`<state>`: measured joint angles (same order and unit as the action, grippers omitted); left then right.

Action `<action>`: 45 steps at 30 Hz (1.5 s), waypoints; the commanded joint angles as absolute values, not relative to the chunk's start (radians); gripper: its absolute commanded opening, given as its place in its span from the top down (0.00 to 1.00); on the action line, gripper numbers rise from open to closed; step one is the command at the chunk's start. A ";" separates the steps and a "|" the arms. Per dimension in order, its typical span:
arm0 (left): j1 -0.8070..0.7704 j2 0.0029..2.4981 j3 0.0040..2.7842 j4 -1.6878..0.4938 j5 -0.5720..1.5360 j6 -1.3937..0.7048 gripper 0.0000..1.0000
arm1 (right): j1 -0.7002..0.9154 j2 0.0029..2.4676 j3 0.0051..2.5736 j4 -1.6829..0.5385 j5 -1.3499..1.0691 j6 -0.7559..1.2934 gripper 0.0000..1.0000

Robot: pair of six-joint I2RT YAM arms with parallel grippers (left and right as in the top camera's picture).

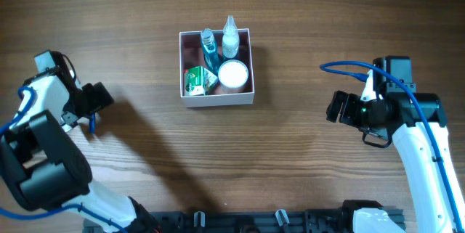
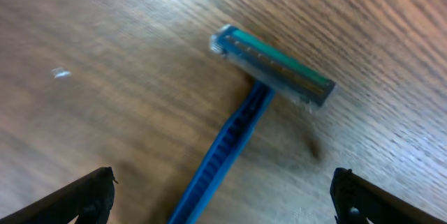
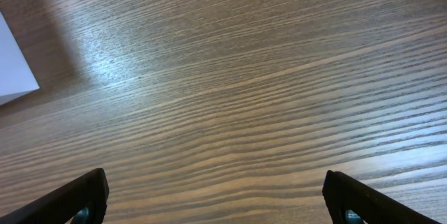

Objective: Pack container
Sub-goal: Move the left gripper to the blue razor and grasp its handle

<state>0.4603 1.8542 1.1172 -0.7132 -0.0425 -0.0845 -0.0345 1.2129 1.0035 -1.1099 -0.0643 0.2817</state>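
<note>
The container (image 1: pixel 218 98), a square white-walled box with a dusty-pink inside, stands at the table's far middle. It holds a blue bottle (image 1: pixel 209 46), a clear bottle (image 1: pixel 230 37), a white-lidded jar (image 1: pixel 233 74) and a green packet (image 1: pixel 197 80). A blue razor (image 2: pixel 237 130) with a clear, green-striped head lies flat on the wood at the left. Its handle runs down between the spread fingers of my left gripper (image 2: pixel 223 203), which is open and not touching it. My right gripper (image 3: pixel 216 203) is open over bare wood, to the right of the container, with nothing between its fingers.
The container's white corner (image 3: pixel 14 70) shows at the left edge of the right wrist view. The left arm (image 1: pixel 43 146) fills the lower left of the overhead view and the right arm (image 1: pixel 421 146) the lower right. A dark rail (image 1: pixel 290 222) runs along the near table edge.
</note>
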 commanded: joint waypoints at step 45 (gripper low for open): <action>0.463 1.958 1.109 -0.714 0.056 0.015 0.84 | -0.033 1.216 1.000 -1.114 -0.076 0.264 0.00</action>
<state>0.4614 1.8946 1.1374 -0.7055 -0.0093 0.0174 -0.0345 1.2129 1.0035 -1.1133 -0.0643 0.2817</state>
